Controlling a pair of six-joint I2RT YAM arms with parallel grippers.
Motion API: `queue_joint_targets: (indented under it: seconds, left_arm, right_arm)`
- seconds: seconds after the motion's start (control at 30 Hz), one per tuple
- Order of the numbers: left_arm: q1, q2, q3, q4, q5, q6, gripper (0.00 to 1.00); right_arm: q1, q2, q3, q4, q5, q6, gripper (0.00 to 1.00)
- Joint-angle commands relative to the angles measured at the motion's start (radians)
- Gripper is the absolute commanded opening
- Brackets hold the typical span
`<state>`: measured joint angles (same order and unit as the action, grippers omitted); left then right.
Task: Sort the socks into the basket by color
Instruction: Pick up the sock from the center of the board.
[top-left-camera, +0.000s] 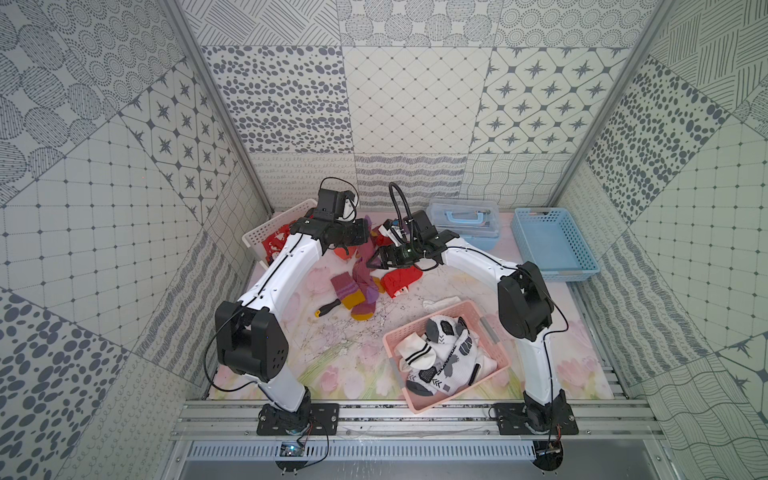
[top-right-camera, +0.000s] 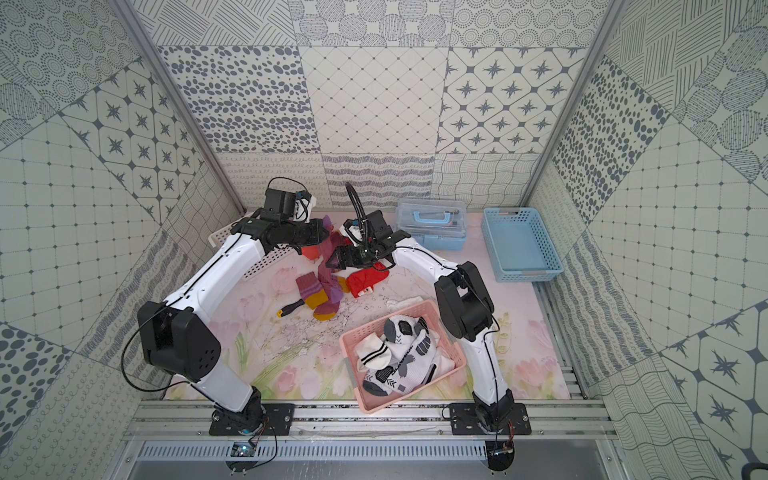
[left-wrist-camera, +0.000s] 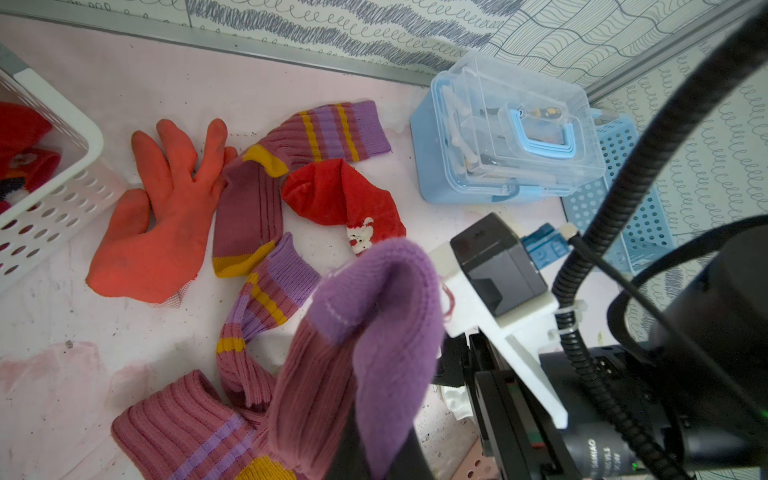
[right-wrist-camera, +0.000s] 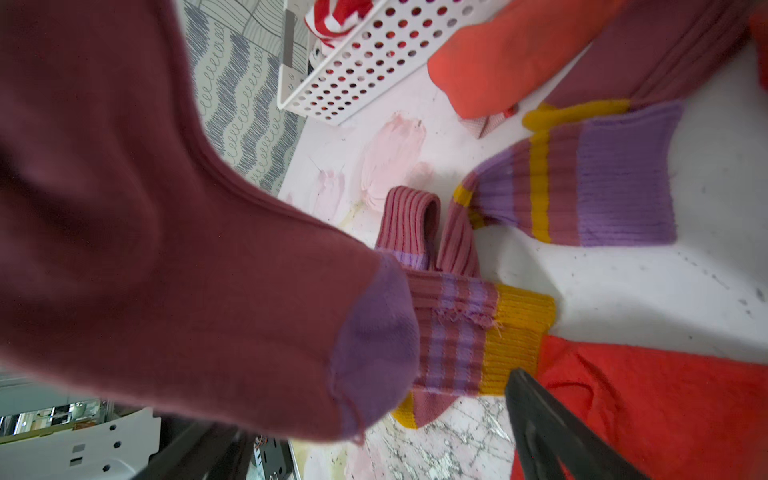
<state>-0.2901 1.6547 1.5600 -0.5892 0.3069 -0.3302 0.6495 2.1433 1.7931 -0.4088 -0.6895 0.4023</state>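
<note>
My left gripper (top-left-camera: 365, 237) (left-wrist-camera: 374, 449) is shut on a purple-maroon sock (left-wrist-camera: 357, 332) that drapes over it and hangs down toward the table (top-left-camera: 360, 266). My right gripper (top-left-camera: 373, 261) (right-wrist-camera: 374, 436) stands open close beside it. In the right wrist view the held sock's purple toe (right-wrist-camera: 374, 345) hangs between the wide-set fingers (right-wrist-camera: 540, 415). More purple socks with yellow bands (top-left-camera: 353, 295) (left-wrist-camera: 266, 195) lie on the mat. Two red socks (top-left-camera: 401, 280) (left-wrist-camera: 345, 199) lie near them. The white basket (top-left-camera: 266, 228) holds red socks and the pink basket (top-left-camera: 494, 332) holds white ones.
An orange-red glove (left-wrist-camera: 158, 216) lies beside the white basket. A yellow-handled screwdriver (top-left-camera: 328, 308) lies left of the purple socks. At the back right stand a clear-lidded blue box (top-left-camera: 463, 222) and a blue basket (top-left-camera: 552, 245). One white sock (top-left-camera: 440, 302) lies behind the pink basket.
</note>
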Motion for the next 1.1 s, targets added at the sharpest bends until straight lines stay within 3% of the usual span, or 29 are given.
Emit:
queue_joint_targets:
  seconds: [0.0,0.1,0.27,0.33,0.47,0.63,0.77,1.07]
  left_arm:
    - [-0.006,0.011,0.023,-0.016,0.034,-0.010,0.00]
    - [-0.006,0.017,0.025,-0.015,0.037,-0.013,0.00]
    - [-0.004,0.029,0.050,-0.036,0.010,-0.010,0.00]
    - [0.003,0.034,0.057,-0.041,0.008,-0.013,0.00]
    - [0.022,0.040,0.067,-0.044,0.017,-0.026,0.04]
    - [0.034,0.027,0.060,-0.049,0.013,-0.029,0.42]
    - [0.048,0.006,0.036,-0.065,-0.009,-0.034,0.55]
    - [0.089,-0.041,-0.060,-0.101,-0.029,-0.065,0.61]
  right_arm:
    - [0.028,-0.020,0.050,0.121,0.013,0.019,0.87]
    - [0.044,0.017,0.109,0.089,-0.005,0.020,0.66]
    - [0.043,-0.016,0.053,0.084,-0.006,0.029,0.08]
    - [0.035,-0.038,0.029,0.079,0.004,0.034,0.01]
    - [0.023,-0.068,0.019,0.040,0.023,0.037,0.00]
    - [0.002,-0.114,0.048,-0.045,0.084,0.038,0.00]
    - [-0.041,-0.150,0.095,-0.148,0.144,0.036,0.00]
    - [-0.158,-0.208,0.213,-0.357,0.276,0.013,0.00]
